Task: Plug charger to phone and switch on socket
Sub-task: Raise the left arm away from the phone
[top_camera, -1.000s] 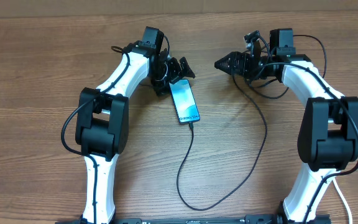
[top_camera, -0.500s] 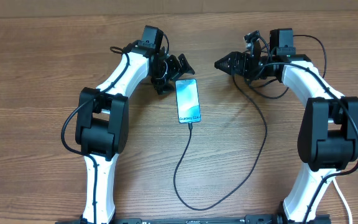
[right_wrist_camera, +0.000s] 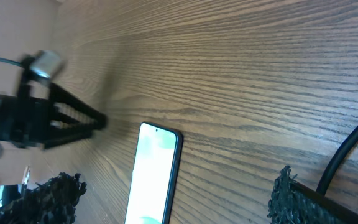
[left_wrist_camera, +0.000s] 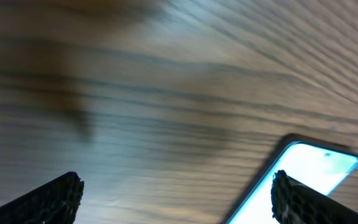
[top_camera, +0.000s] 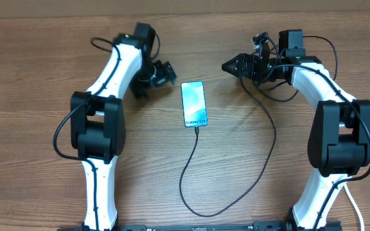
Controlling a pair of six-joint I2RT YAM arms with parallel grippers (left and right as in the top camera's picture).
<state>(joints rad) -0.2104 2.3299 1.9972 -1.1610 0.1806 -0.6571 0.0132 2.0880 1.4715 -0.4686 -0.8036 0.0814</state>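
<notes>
The phone [top_camera: 194, 104] lies flat on the wooden surface [top_camera: 44, 58] between the two arms, screen lit and facing up. The charger [top_camera: 191, 167] meets the phone's near short edge, then loops down and back up toward the right arm. The left tool [top_camera: 161, 74] hangs just left of the phone, fingers [left_wrist_camera: 48, 199] spread wide and holding nothing. The right tool [top_camera: 231, 65] hovers to the phone's upper right, fingers [right_wrist_camera: 297, 199] likewise well apart and empty.

Draws the left gripper [top_camera: 169, 72] back leftward, off the phone [top_camera: 194, 104], with a clear gap between them; leaves the phone lying straight, no longer tilted as a second ago.
</notes>
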